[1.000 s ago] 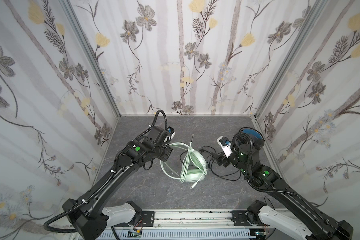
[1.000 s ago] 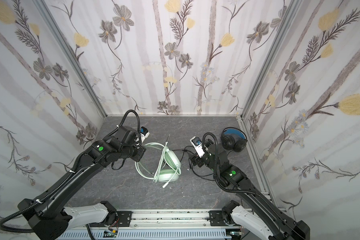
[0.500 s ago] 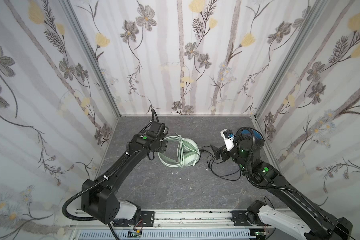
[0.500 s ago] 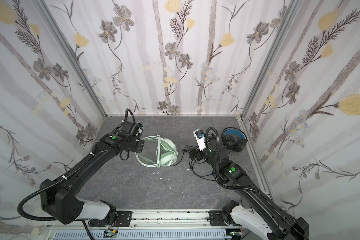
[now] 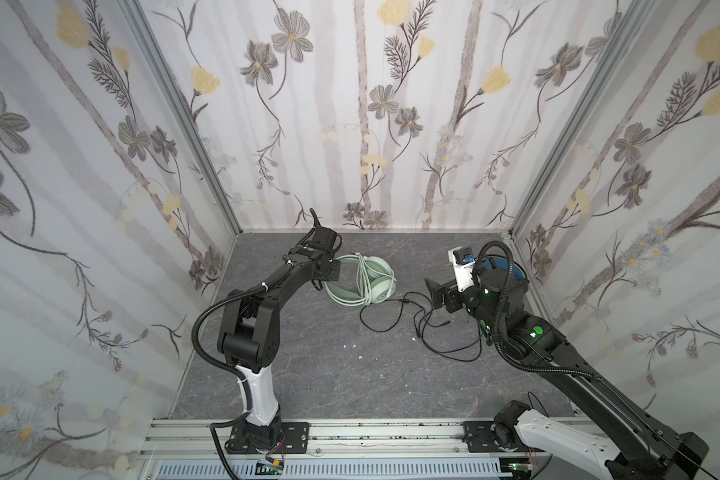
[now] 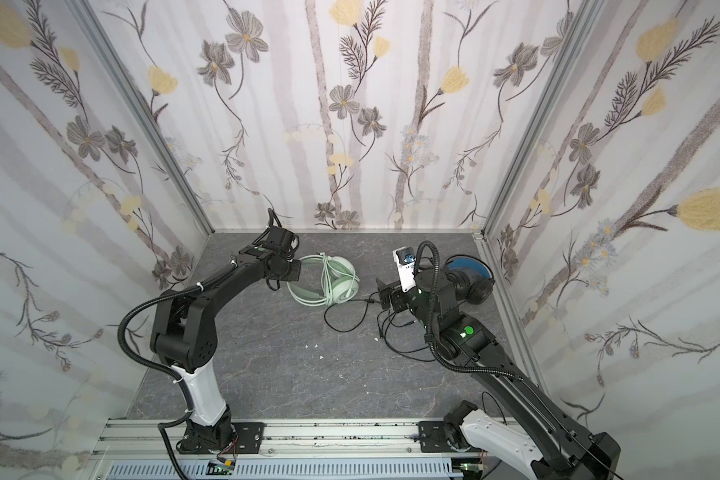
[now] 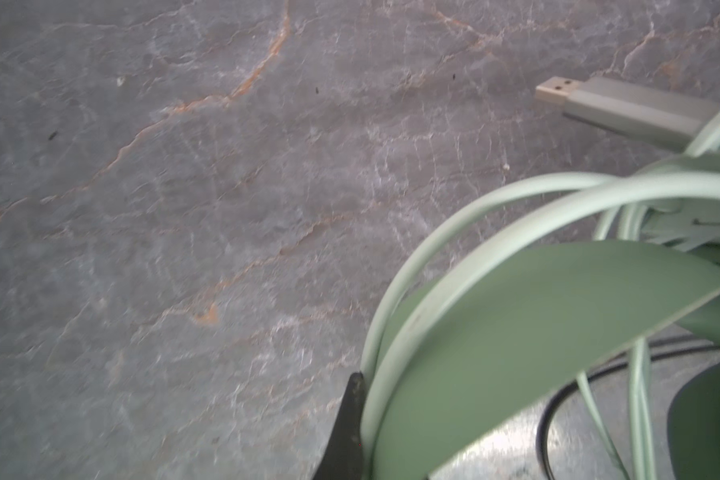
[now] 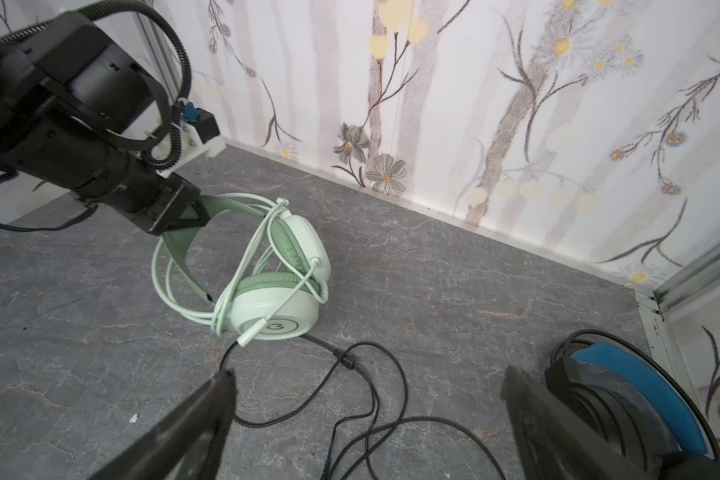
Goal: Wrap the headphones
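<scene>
Progress: roughly half done, my guess. Pale mint-green over-ear headset (image 5: 371, 282) at centre of both top views, held above grey marbled desk (image 5: 308, 374). Its whitish cable (image 8: 250, 254) already looped round earcups and headband. Black headset with blue inner headband (image 6: 470, 282) at right of frame by wall. Its thin black cable (image 5: 377, 330) sprawls loose across desk, unwrapped. Left end effector (image 8: 184, 212) clamped on mint headset's headband, arm stretched low and forward. Right end effector (image 8: 368, 380) wide open, empty, hovering above black cable, pointing toward frame centre.
</scene>
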Robot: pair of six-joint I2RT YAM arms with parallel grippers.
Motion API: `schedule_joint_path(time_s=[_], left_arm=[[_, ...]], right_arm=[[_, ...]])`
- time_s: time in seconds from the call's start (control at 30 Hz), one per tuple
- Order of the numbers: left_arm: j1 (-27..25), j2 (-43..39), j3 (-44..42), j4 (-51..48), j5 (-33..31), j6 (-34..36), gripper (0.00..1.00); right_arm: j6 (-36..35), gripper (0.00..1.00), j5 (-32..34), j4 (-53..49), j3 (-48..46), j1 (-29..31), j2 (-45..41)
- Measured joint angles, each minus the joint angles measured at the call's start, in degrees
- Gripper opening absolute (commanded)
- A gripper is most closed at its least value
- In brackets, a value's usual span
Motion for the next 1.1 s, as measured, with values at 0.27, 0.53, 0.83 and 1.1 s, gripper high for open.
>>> schedule_joint_path(time_s=[0.27, 0.53, 0.83, 1.1], left_arm=[[1.3, 11.8, 12.0, 1.7, 3.4, 0.0, 0.0], [2.4, 17.1, 16.6, 0.2, 6.0, 2.1, 0.05], [2.9, 19.9, 17.1, 0.0, 8.6, 3.5, 0.12], [3.3, 20.8, 16.7, 1.4, 10.9, 3.1, 0.25]], right_arm=[[-2.7, 1.0, -1.0, -1.0, 3.3, 0.0, 3.3], [-4.5, 1.0, -0.6, -0.9, 7.3, -0.5, 6.3], [-4.5, 1.0, 0.7, -0.9, 7.7, -0.5, 5.5], [-4.5, 1.0, 0.9, -1.2, 8.7, -0.5, 6.1]])
